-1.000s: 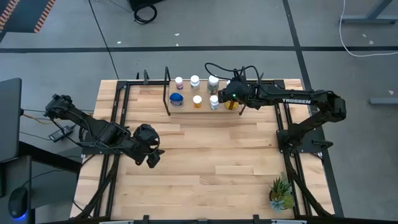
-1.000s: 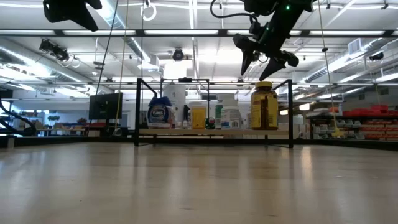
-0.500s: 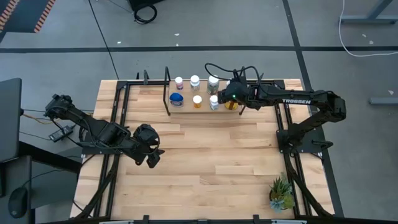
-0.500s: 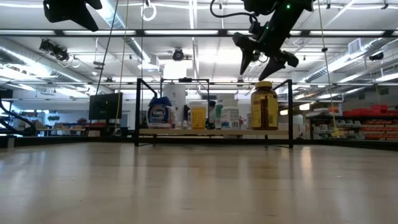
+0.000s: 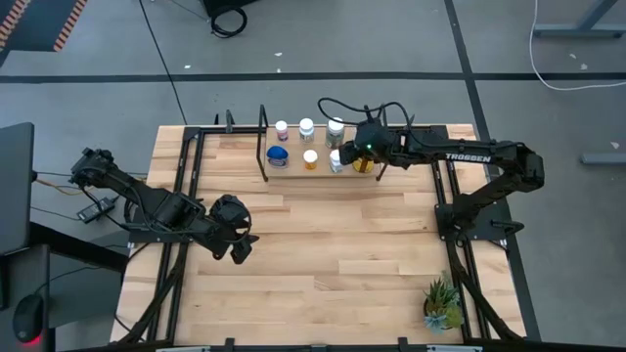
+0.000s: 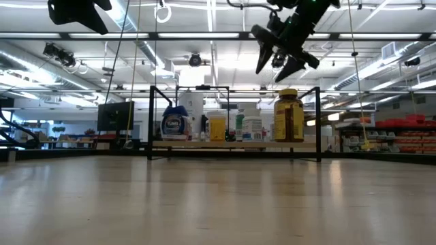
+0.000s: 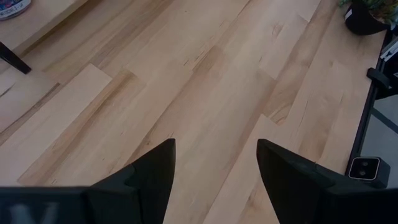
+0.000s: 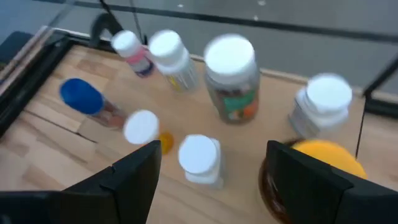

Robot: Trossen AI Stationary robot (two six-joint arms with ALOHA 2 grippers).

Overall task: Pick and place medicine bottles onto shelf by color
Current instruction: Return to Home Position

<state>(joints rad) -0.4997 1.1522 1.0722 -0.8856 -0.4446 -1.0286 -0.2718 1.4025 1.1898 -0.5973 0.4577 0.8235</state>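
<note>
The shelf stands at the table's far edge, a light-wood board in black uprights. On it stand several bottles: a blue-lidded one, a small orange one, white-capped ones and the larger amber-yellow one. My right gripper hangs open and empty above the shelf's right end, over the amber bottle and a white-capped bottle. My left gripper is open and empty over bare tabletop at the left.
A small green potted plant stands at the table's near right corner. Black frame rails run along the table's left and right sides. Bare wood lies between the shelf and the near edge.
My right gripper has risen a little above the amber bottle and shifted slightly toward the table's left. The bottles on the shelf have stayed where they were.
</note>
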